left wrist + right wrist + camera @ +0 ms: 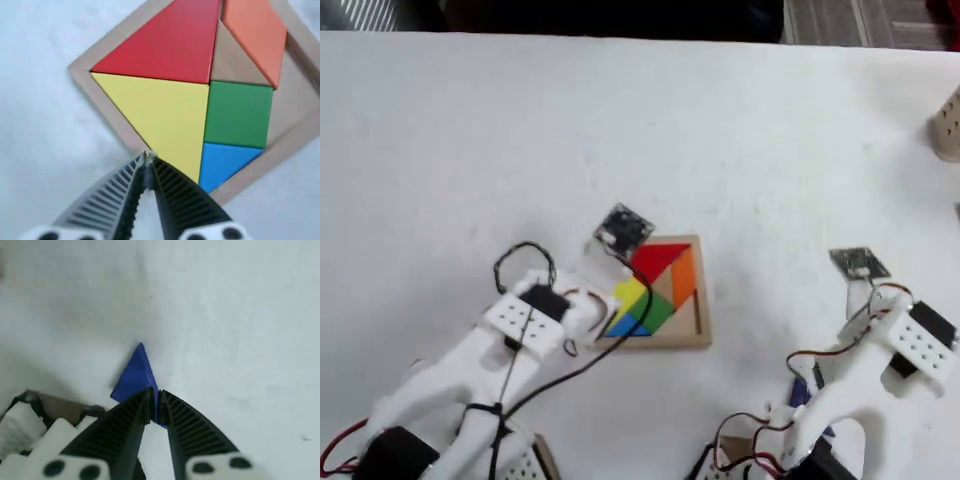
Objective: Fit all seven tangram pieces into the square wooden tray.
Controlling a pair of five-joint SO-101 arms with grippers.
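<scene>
The white table [620, 120] spread wide to the far side and to the right of my arms. The square wooden tray [704, 300] lay near the middle, just in front of my left arm and well apart from my right.

Inside the tray, the red triangle [165, 45] filled the far-left corner. The yellow triangle [160, 115] sat flush against its near edge and ran along the tray's left rim. The orange parallelogram [255, 35] lay along the far-right side, and the green square [237, 112] touched the yellow piece's right edge. The light blue triangle [222, 162] was tucked at the near rim, under the green square. A wood-coloured triangle [235, 60] showed between red, orange and green; I could not tell whether it was a piece or bare floor. A strip of bare floor stayed open along the tray's right rim.

The dark blue triangle [136, 375] lay on the table by my right arm, near the table's front edge.

My left gripper [148, 159] had its fingers pressed together, with the tips at the tray's near-left rim beside the yellow triangle. My right gripper [157, 396] was shut on nothing, above the dark blue triangle.
</scene>
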